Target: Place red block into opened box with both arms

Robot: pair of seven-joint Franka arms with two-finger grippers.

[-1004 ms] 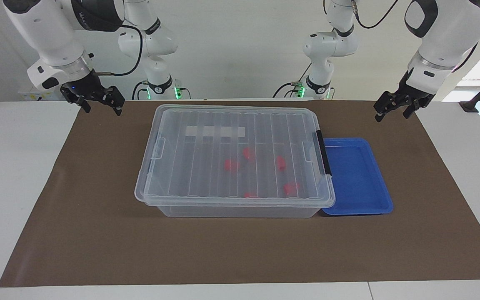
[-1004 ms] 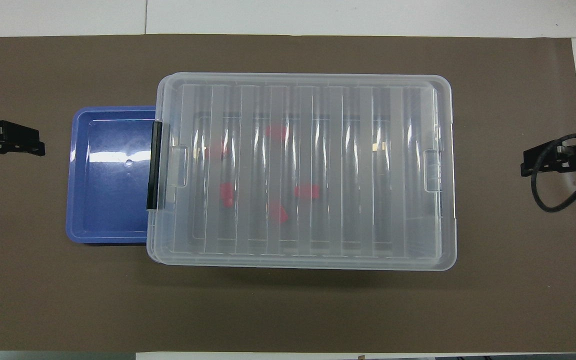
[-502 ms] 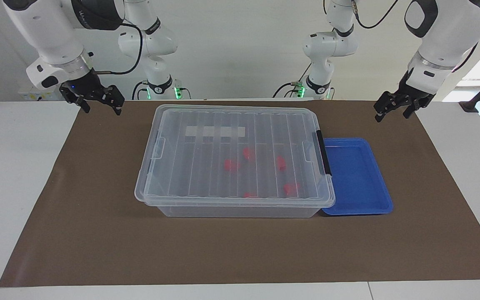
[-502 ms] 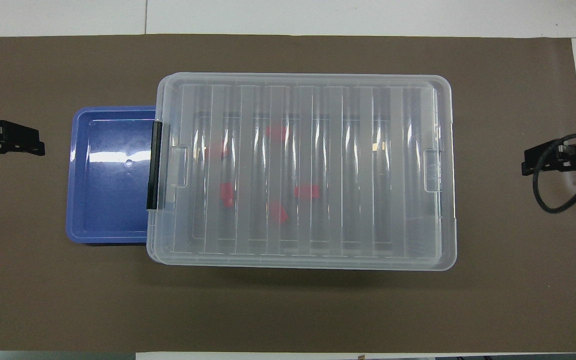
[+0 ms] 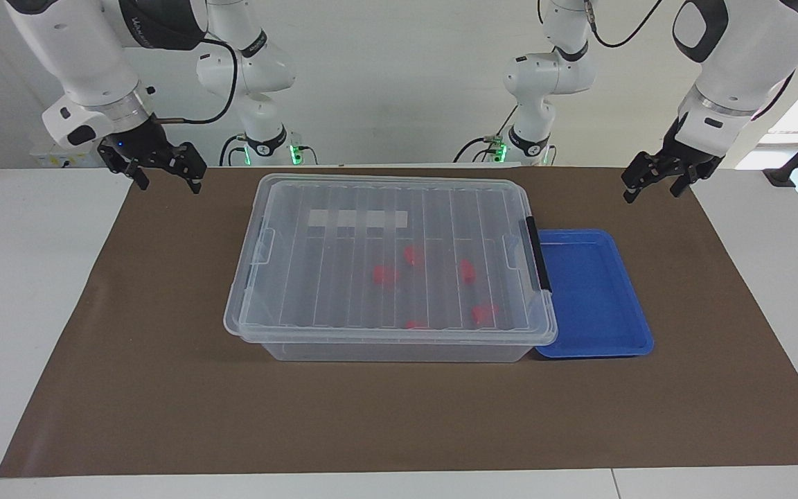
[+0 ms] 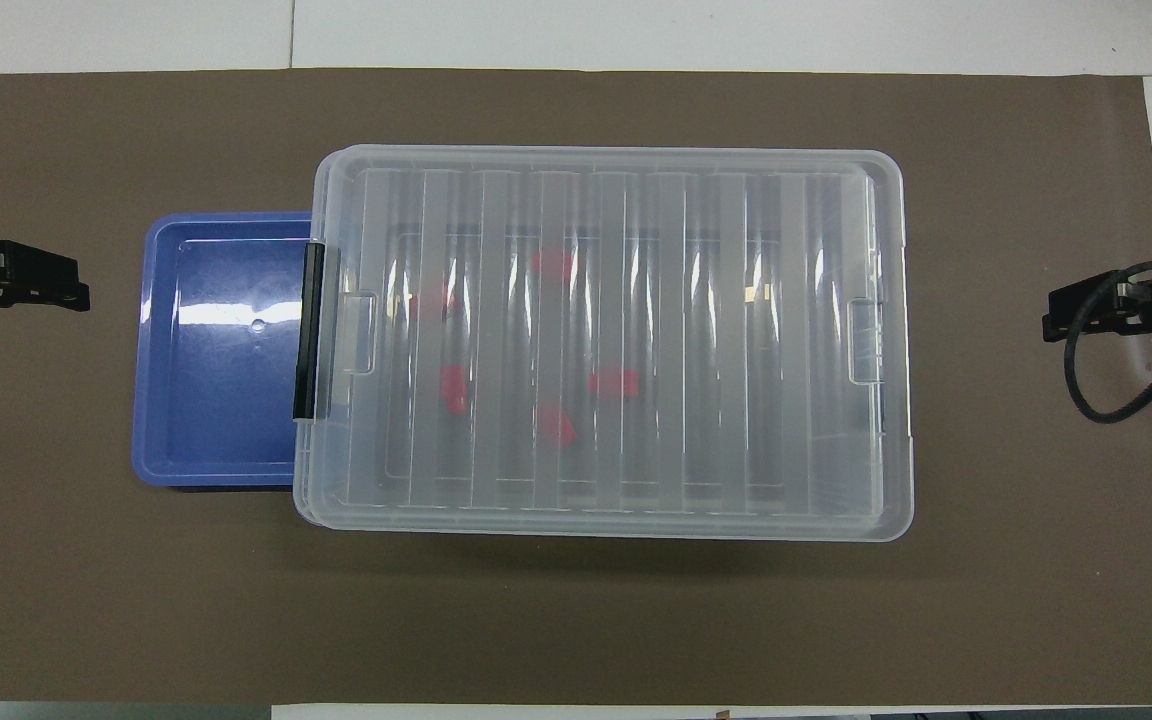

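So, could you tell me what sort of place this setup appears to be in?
Most likely a robotics lab bench. Two white arms, the left gripper and right gripper raised, flank a brown mat holding a lidded clear box of red blocks beside a blue tray.

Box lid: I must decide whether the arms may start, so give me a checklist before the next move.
1. Lid off the box: not ok, it lies on top.
2. Red blocks reachable: not ok, all under the lid.
3. Left gripper open, empty: ok, over one short edge of the mat.
4. Right gripper open, empty: ok, over the other short edge.
5. Black latch released: cannot tell.
6. Blue tray empty: ok.
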